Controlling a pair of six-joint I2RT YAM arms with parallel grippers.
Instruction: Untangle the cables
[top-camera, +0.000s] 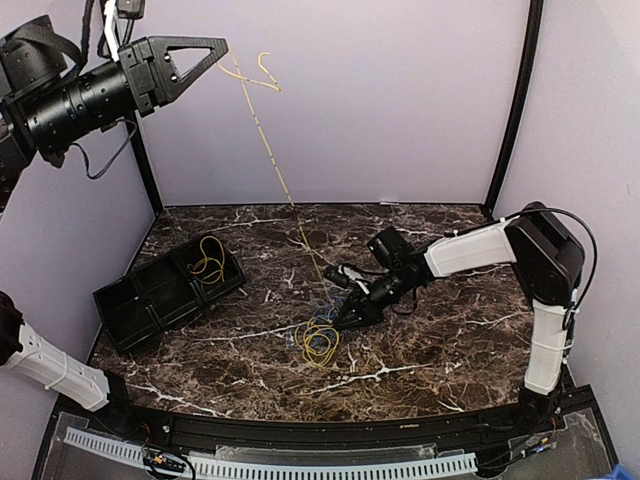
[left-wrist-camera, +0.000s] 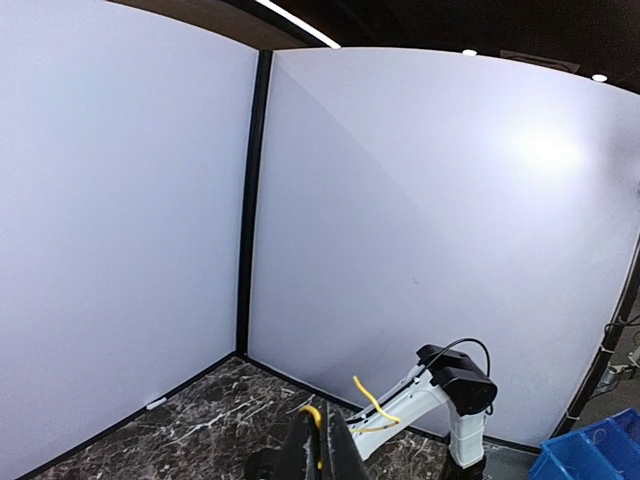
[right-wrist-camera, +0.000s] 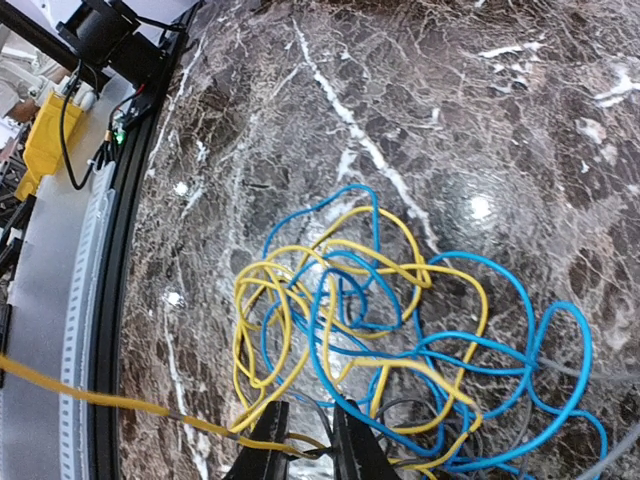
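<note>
My left gripper is raised high at the top left and shut on a yellow cable. The cable runs taut down to the table, and its free end curls past the fingers. The left wrist view shows the cable pinched between the closed fingers. A tangle of yellow and blue cables lies on the marble table. My right gripper sits low at its right edge. In the right wrist view it is narrowly open. The tangle lies just ahead, and a thin wire crosses the gap.
A black compartment tray stands at the left of the table with a coiled yellow cable in one compartment. Purple walls with black corner posts enclose the back and sides. A white cable duct runs along the near edge.
</note>
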